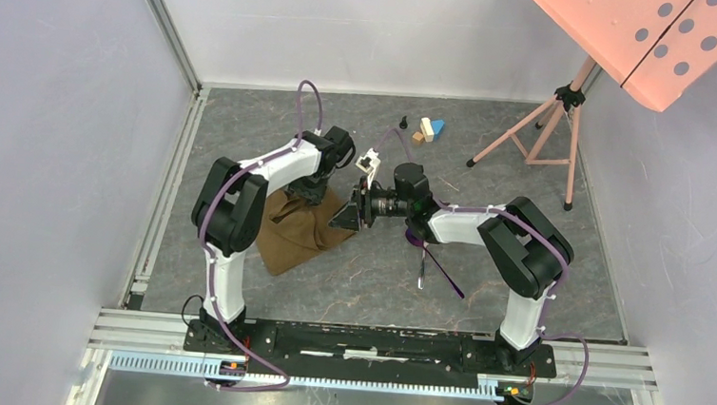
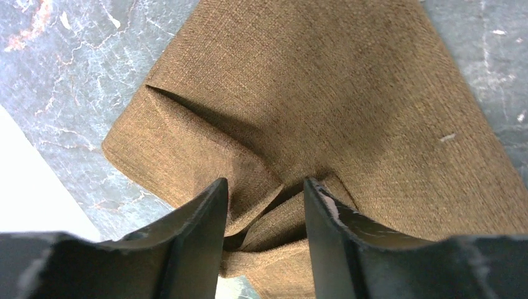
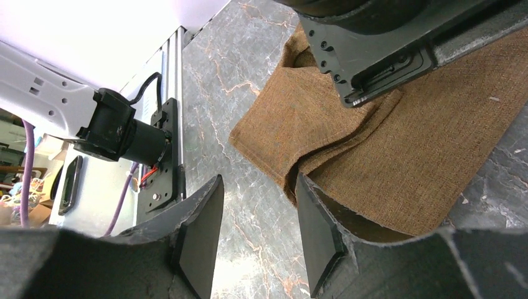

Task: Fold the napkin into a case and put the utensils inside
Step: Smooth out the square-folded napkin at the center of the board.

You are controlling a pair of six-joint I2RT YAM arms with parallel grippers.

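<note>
Brown napkin (image 1: 295,236), partly under the left arm (image 1: 276,163), left claw (image 2: 265,190) closing over it; right claw (image 3: 258,184) apart

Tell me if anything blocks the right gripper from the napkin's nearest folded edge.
Nothing visible does. Only bare table lies between the right gripper and the napkin at its folded edge. The left gripper is down on the cloth farther back, outside that path.

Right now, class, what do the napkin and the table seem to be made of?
Napkin: woven cloth, brown, matte; the coarse weave shows and it creases softly. Table: grey with pale veins, like marble or a printed laminate; the look leaves it open.
</note>
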